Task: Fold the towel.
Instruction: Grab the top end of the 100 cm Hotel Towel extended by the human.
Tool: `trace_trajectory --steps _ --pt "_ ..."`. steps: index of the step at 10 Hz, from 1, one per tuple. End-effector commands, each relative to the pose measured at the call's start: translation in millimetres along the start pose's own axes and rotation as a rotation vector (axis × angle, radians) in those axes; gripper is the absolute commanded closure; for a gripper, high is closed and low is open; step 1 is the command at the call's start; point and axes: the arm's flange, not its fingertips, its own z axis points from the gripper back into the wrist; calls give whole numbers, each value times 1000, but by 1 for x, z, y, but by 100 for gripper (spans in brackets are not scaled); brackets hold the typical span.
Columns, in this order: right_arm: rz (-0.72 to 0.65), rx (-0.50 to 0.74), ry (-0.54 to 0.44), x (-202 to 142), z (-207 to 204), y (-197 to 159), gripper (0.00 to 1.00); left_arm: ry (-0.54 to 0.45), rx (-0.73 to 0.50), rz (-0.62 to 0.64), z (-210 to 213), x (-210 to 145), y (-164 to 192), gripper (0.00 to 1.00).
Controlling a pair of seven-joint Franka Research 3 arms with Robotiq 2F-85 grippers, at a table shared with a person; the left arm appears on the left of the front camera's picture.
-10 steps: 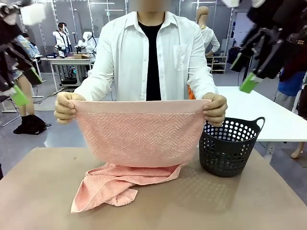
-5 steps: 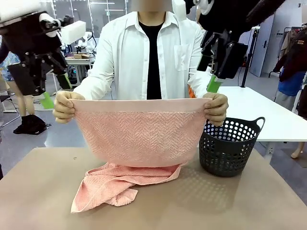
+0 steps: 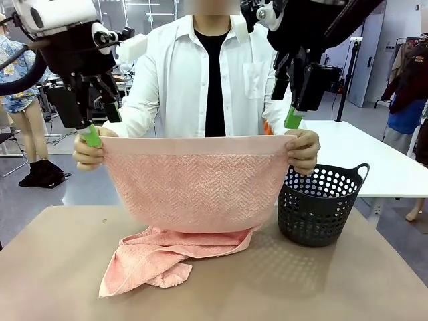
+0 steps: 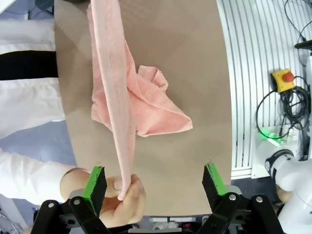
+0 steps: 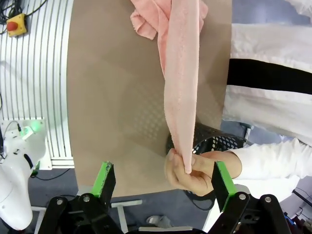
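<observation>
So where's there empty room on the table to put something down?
Two bare patches: the near right of the table, in front of the basket and right of the bunched end of the towel; and the near left corner, left of that bunch. Crowded: the far middle, where the towel hangs and piles next to the basket.

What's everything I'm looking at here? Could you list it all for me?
towel: one, salmon pink, held up by its top edge, lower end bunched on the table
basket: one, dark, perforated, on the table at the robot's right
table: one, brown, in front
emergency stop button: one, red on a yellow box, on the white slotted frame beside the table
person: one, white shirt over black top, far side of the table
person's hands: two, one at each top corner of the towel
left gripper: one, black with green pads, open, at one held corner
right gripper: one, same colours, open, at the other corner
</observation>
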Motion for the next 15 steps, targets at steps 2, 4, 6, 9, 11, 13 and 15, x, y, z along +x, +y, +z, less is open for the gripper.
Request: trace_trajectory --steps 2,4,6,9,11,13,15 --pt "-63 -12 28 2 -21 -17 0 47 51 3 -11 2 5 0" --pt "-70 8 44 2 -39 -23 0 53 57 -1 -18 0 6 0" --pt "-77 -7 46 1 -55 -27 0 67 60 30 -30 -1 13 0" --pt "-73 -4 59 2 -70 -29 0 82 81 81 -48 -3 16 0" --pt "-79 -2 64 0 -80 -30 0 81 79 84 -56 -5 16 0" --pt "-74 -3 64 -1 -90 -33 0 84 75 76 -59 -6 15 11" --pt "-78 24 73 -1 -99 -35 0 92 71 88 -60 -7 12 41"
